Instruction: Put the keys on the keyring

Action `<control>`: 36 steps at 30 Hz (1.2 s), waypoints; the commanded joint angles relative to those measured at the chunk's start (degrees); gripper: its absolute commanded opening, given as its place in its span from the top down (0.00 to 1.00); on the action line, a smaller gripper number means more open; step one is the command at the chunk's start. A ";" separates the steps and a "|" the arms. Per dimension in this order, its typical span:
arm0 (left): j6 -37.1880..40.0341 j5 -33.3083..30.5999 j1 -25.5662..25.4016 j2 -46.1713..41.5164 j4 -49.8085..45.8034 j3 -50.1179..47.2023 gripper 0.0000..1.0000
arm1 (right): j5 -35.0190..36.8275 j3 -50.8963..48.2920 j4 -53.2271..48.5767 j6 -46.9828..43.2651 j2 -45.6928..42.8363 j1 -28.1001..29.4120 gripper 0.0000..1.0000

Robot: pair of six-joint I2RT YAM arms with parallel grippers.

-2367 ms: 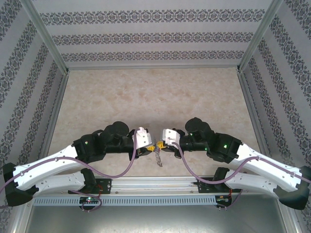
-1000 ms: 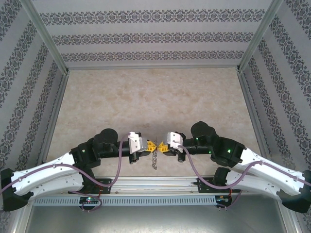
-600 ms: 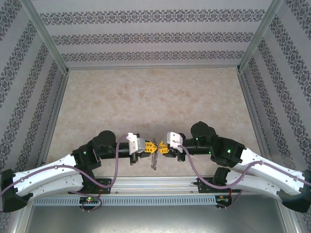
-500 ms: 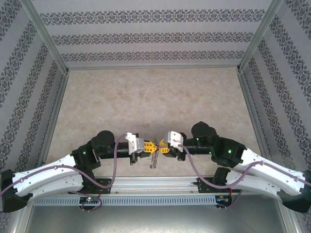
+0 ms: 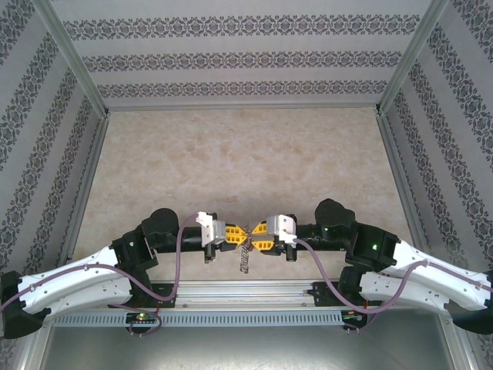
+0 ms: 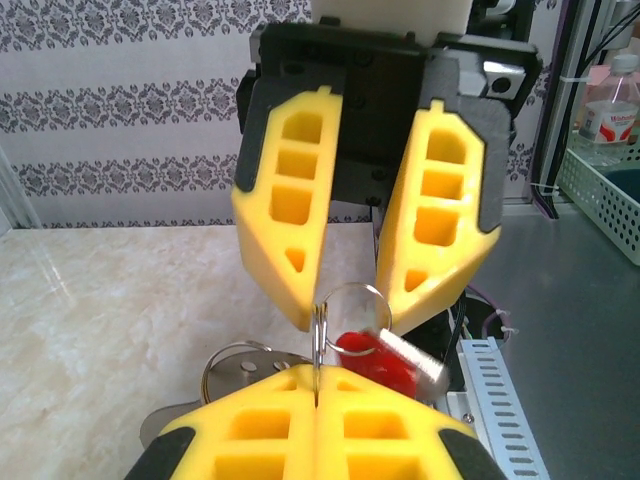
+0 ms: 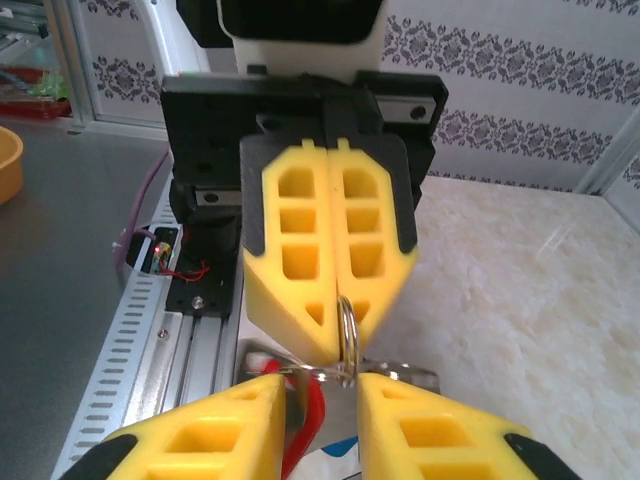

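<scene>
Overhead rear view; opposed close wrist views, keyring between

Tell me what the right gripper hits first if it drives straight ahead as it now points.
Likely the thin silvery metal keyring, pinched in the shut left gripper directly ahead. Depth is unclear, but the right gripper's open jaws seem to flank it.

Lower middle of the top view, the keyring and the bunch hanging under it are too small to make out. The left wrist view's bottom edge crops the left gripper, whose fingers hide the ring's lower part; the right wrist view's bottom edge crops the right gripper
</scene>
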 commanded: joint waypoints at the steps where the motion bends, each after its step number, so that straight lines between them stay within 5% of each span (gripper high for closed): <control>1: -0.04 1.02 0.58 -1.33 2.99 0.23 1.00 | 0.03 -0.18 2.49 -1.04 0.53 0.49 0.75; 10: 0.36 1.24 0.74 -1.54 1.98 0.82 1.00 | 14.88 -0.30 -1.09 -0.30 -3.60 0.48 0.71; 15: 0.79 0.94 0.75 -1.11 1.19 1.07 1.00 | 9.89 0.17 1.80 -0.18 -4.45 0.64 0.68; 22: 0.84 0.98 0.75 -0.70 1.17 1.48 1.00 | 1.72 2.72 1.36 -0.62 2.89 0.77 0.77; 30: 1.01 1.07 0.75 -0.98 1.02 1.53 1.00 | 0.20 1.61 1.38 -0.36 3.18 0.83 0.83; 36: 1.08 0.89 0.71 -0.95 0.93 1.68 1.00 | 0.54 0.93 1.20 -0.09 0.89 0.77 0.76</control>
